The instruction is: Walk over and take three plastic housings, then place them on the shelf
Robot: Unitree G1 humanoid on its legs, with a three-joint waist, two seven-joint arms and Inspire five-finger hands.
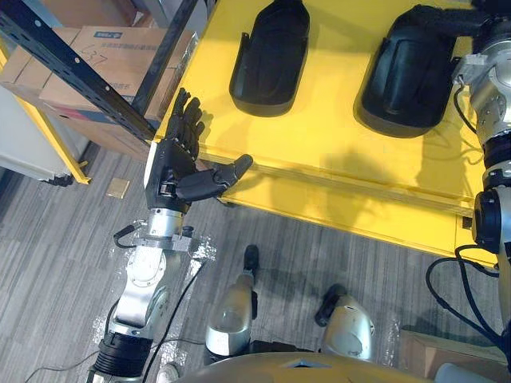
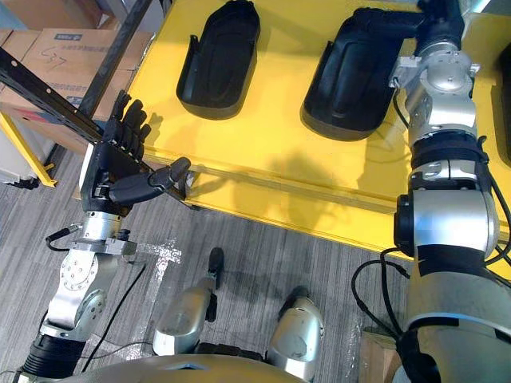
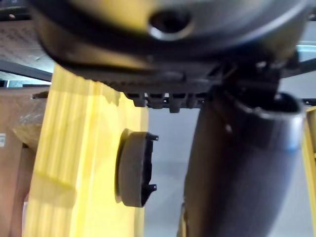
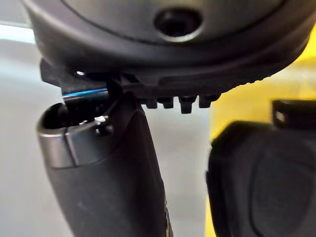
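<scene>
Left housing (image 1: pixel 270 56) and right housing (image 1: pixel 411 72) lie apart on the yellow table (image 1: pixel 319 159). Left hand (image 1: pixel 172 155) at table's near edge, fingers straight, empty. Right hand (image 2: pixel 435 24) at right housing's far end; fingers spread.

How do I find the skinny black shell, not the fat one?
Find the big yellow table. Two black plastic housings lie side by side on it; take the slim housing on the robot's left, the side of its open left hand. It is narrower than the wide housing beside it, and no hand is on it, while the right hand reaches over the wide one.
</scene>
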